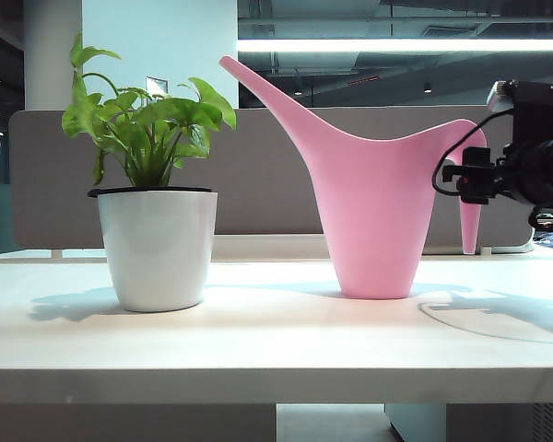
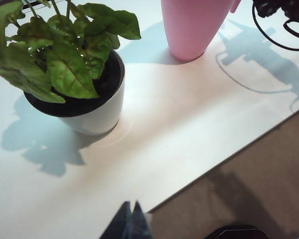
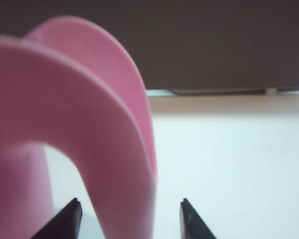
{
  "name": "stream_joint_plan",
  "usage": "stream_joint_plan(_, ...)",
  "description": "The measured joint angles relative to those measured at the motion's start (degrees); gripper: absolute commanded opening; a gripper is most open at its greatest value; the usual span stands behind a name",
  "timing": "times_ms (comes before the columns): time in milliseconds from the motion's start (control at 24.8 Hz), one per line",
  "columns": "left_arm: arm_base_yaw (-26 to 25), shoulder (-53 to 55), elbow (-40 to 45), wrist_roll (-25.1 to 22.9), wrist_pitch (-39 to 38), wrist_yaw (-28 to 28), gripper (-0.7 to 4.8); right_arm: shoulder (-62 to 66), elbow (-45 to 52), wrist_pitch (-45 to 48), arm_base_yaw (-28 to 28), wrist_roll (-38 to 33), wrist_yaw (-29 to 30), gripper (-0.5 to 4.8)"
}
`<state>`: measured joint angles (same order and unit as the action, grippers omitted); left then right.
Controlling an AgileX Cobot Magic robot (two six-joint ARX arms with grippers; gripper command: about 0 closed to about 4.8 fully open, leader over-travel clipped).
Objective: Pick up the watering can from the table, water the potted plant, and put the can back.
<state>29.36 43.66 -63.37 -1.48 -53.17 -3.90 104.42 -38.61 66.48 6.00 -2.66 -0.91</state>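
Handle of the watering can point(image 3: 114, 139) stands between your right gripper point(image 3: 129, 216) 's wide jaws; left gripper point(image 2: 132, 221), shut and empty, waits near the potted plant point(image 2: 65, 74).

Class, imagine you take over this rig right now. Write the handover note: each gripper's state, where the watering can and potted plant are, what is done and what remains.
Right gripper: open, at the arched handle of the watering can, one finger on each side of the handle's band, not closed on it.
Left gripper: shut, empty, hanging over the near table edge, away from both things.
The watering can stands upright on the table, spout pointing toward the potted plant, which stands apart from it.
Done: the approach to the handle.
Left: grip, lift, water the plant, set the can back.
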Motion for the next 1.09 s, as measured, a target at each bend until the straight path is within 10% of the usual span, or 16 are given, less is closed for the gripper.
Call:
stream_joint_plan(565,0.00,0.02,0.00,0.00,0.00,0.00,-0.05,3.10,-8.63,-6.08,0.00,0.11,3.54,2.64)
stream_joint_plan(1089,0.00,0.02,0.00,0.00,0.00,0.00,-0.05,3.63,-9.01,-6.21,-0.02,1.09,3.39,0.51)
